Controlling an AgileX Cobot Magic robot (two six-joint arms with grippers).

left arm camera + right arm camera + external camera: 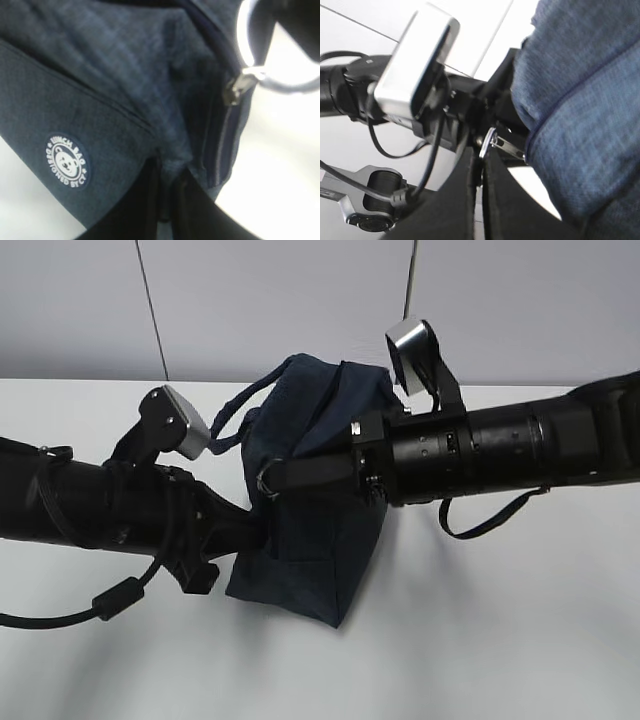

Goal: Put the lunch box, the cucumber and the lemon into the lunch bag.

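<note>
the lunch bag [320, 490] stands mid-table. the left gripper [167, 200] is pinched together on its fabric at the bag's 8 o'clock corner; the right gripper [481, 170] is closed at the ring pull [489, 142]. likely risk: thin fabric slipping free and the bag dragging. the lunch box, cucumber and lemon are nowhere visible.

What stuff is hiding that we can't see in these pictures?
- Inside of the boxy dark navy fabric lunch bag: hidden in all views by its own fabric, so whether food is inside is unknown.
- Left tool: its tips press into fabric in the left wrist view; the exterior view shows them in front of the bag, dark against dark fabric.
- Silver ring pull: blurred, cut off by the top edge.
</note>
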